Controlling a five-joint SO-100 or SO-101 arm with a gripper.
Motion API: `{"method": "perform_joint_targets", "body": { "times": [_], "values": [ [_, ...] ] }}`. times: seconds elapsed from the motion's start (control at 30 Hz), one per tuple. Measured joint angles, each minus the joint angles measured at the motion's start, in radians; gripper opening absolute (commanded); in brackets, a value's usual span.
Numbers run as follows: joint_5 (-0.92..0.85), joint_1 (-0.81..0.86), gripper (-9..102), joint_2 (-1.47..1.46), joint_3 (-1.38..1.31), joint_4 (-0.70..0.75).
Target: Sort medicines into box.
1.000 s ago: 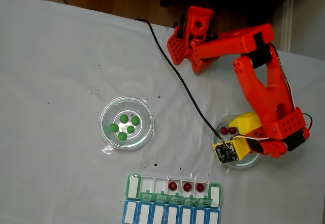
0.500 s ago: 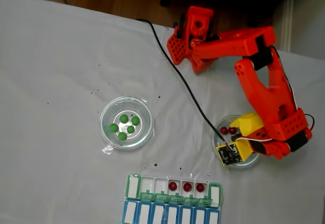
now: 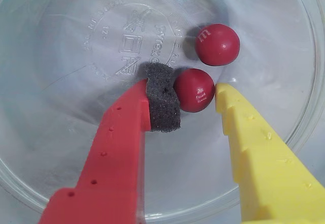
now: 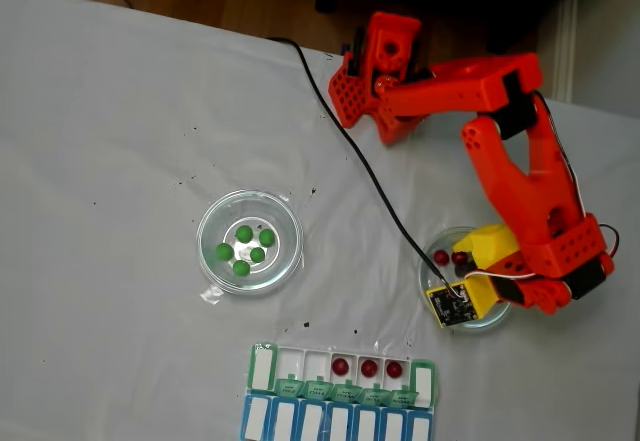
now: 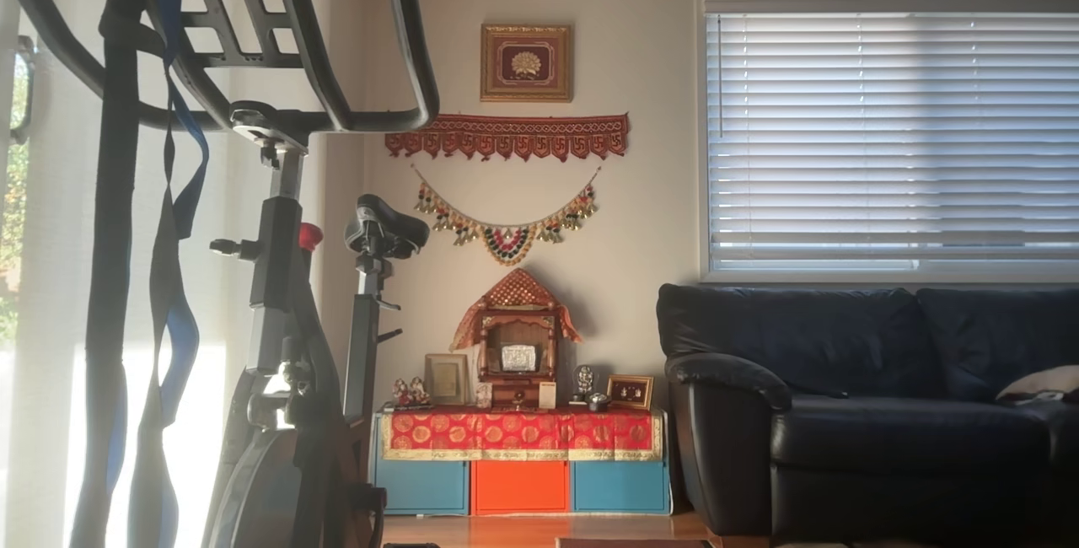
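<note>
My tool (image 3: 195, 94) reaches down into a clear glass dish (image 3: 61, 148) on the white worktop (image 4: 120, 141); its two fingers are spread around one dark red pill (image 3: 194, 90), the red finger's grey foam pad (image 3: 162, 99) touching one side and the yellow fingertip (image 3: 223, 94) just beside the other; I judge the squeeze not yet finished. A second dark red pill (image 3: 217, 44) lies just beyond my fingertips in the same dish. In the fixed view, the pill organizer (image 4: 340, 386) sits near my tool and already holds three red pills (image 4: 368, 368) in neighbouring compartments; five green pills (image 4: 244, 246) wait in another dish (image 4: 285, 216), well apart from my tool. So three of ten are sorted; seven remain.
</note>
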Motion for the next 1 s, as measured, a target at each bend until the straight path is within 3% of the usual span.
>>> {"method": "perform_joint_targets", "body": {
  "times": [0.53,1.0],
  "values": [
    [0.003,0.0,1,-0.015,0.011,-0.011],
    [0.003,0.035,2,0.115,0.032,-0.032]
  ]
}}
